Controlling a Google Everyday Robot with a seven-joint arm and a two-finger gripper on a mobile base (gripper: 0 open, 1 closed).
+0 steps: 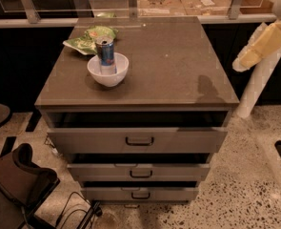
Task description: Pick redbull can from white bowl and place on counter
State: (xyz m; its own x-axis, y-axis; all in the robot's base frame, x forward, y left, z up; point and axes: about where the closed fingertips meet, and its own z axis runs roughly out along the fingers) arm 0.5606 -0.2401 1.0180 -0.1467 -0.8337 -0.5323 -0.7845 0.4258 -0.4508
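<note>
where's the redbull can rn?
Camera view: the redbull can stands upright in the white bowl, back-left on the counter, just before a green snack bag; the tool hangs beyond the right edge.

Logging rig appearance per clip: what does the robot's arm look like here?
Only a stretch of the arm shows, at the right edge: cream-white, smooth, blocky casing segments with rounded edges, and no visible cables or markings. The end effector is in the frame.
</note>
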